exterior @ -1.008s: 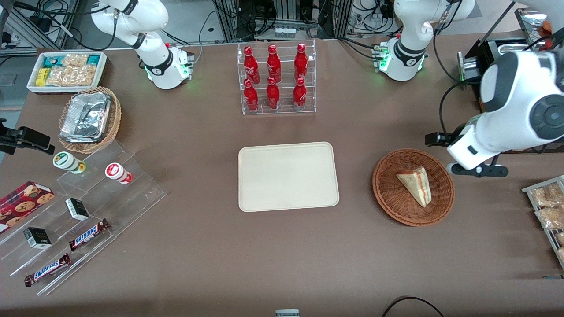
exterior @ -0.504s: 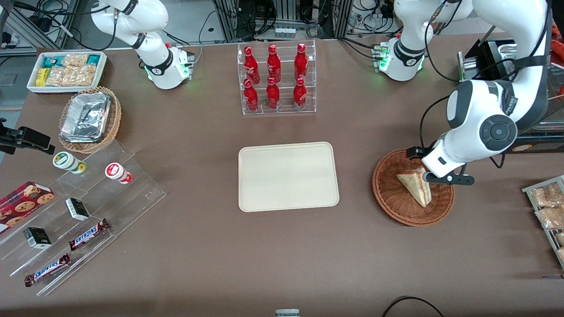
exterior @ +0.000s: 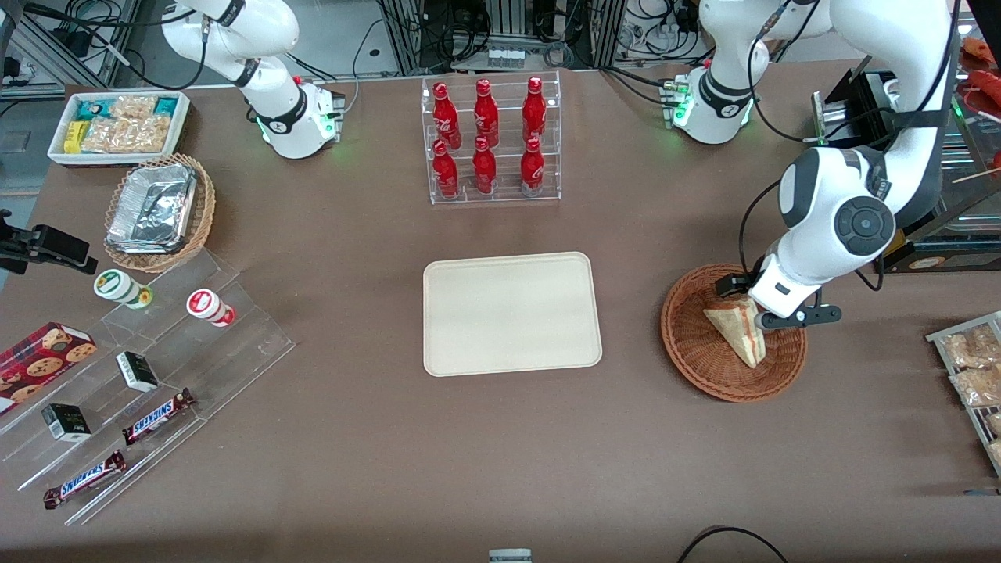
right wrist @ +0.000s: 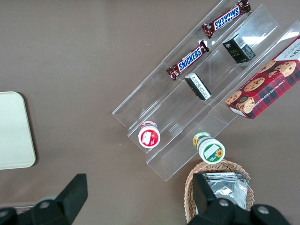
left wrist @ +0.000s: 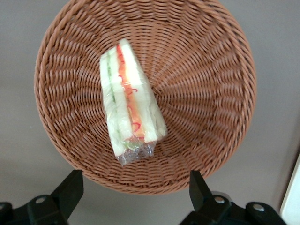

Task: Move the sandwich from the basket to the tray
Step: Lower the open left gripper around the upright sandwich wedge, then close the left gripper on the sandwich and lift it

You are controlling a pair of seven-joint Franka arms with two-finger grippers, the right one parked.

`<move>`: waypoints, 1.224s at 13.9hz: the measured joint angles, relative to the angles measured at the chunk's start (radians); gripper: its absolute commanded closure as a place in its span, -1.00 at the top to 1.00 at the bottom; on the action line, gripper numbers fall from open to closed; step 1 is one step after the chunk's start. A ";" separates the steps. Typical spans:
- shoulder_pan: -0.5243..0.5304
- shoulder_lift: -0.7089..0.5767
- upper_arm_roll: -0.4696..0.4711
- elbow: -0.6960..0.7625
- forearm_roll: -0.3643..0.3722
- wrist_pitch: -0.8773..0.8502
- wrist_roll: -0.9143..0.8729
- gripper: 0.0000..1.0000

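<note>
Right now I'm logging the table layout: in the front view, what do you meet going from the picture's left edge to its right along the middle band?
Foil-container basket → clear display steps → tray → basket → sandwich → gripper, open above the basket → snack rack.

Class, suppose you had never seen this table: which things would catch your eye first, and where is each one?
Probably the six red bottles in their clear rack, standing farther from the front camera than the bare cream tray at the table's middle. Next, the wrapped sandwich lying in the reddish-brown basket toward the working arm's end, with the open gripper poised just above it.
</note>
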 measured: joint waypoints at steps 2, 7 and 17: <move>0.000 0.000 0.000 -0.011 0.000 0.051 -0.161 1.00; 0.047 0.000 0.008 -0.018 0.000 0.144 -0.318 1.00; 0.061 0.053 0.003 -0.046 -0.001 0.208 -0.379 1.00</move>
